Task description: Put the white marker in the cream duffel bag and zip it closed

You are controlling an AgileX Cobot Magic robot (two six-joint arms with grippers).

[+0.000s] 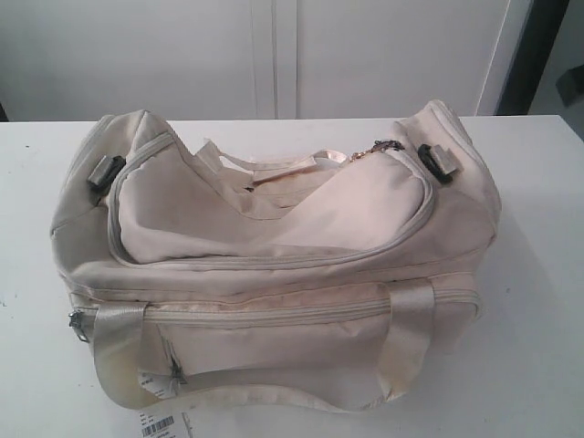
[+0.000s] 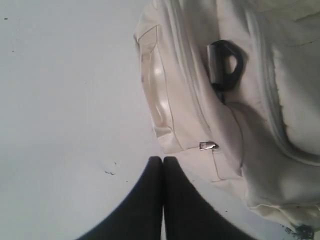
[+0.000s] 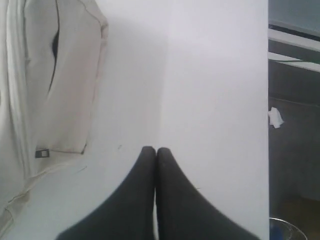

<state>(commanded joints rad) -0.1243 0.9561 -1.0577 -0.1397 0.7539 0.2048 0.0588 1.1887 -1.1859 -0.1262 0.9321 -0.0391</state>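
- cream duffel bag [image 1: 274,255] centred on table [image 1: 538,301], bare room at both ends.
- left gripper [image 2: 163,164] clenched empty near bag's buckle [image 2: 227,62].
- right gripper [image 3: 155,152] clenched empty between bag and table edge.
- top zip pull [image 1: 379,146]: exterior view only.

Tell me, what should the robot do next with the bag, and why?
Probably nothing more, as its top is zipped shut; just draw back the right gripper. Both it and the left gripper are shut, empty, over the table beside the bag. No marker shows, so it may be inside already.
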